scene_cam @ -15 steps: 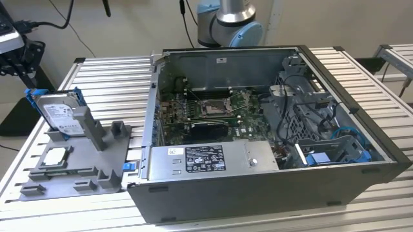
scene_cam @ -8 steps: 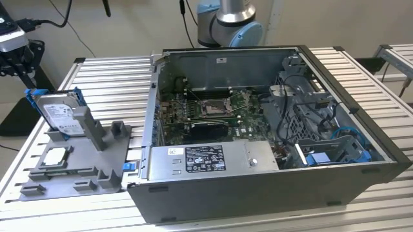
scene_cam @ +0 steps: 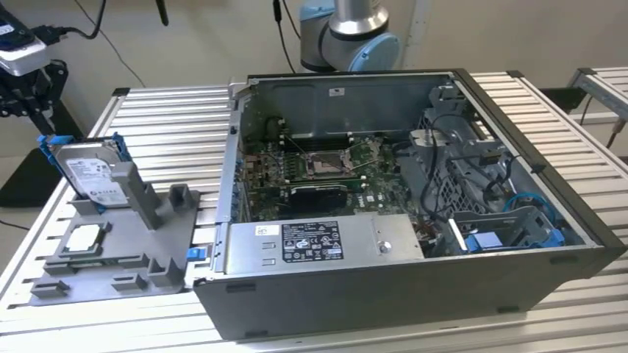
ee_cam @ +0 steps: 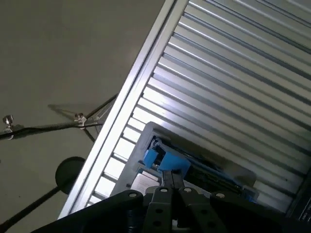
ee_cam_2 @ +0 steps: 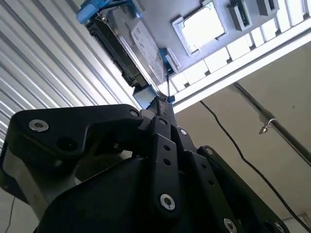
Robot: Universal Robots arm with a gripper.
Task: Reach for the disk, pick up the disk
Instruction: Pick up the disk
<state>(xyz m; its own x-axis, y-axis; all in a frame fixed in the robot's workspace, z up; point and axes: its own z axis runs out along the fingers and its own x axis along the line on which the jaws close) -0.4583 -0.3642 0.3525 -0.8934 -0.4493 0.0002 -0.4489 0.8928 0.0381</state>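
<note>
The disk (scene_cam: 90, 173) is a silver-grey drive with a white label and a blue frame. It stands tilted on edge in a grey holder (scene_cam: 147, 243) at the exterior view's left. My gripper (scene_cam: 20, 95) hangs at the upper left of that view, behind the disk and apart from it. In both wrist views the black fingers lie together and point at the disk (ee_cam_2: 138, 41) and its blue frame (ee_cam: 167, 160). Nothing sits between the fingers of the gripper (ee_cam_2: 163, 104) (ee_cam: 172, 178).
A small square silver chip (scene_cam: 84, 239) (ee_cam_2: 201, 26) lies on the same holder, in front of the disk. An open computer case (scene_cam: 393, 184) with a grey power-supply box (scene_cam: 319, 241) takes up the middle and right of the slatted table (scene_cam: 167, 125). Cables and a stand (ee_cam: 68, 174) are on the floor beyond the table edge.
</note>
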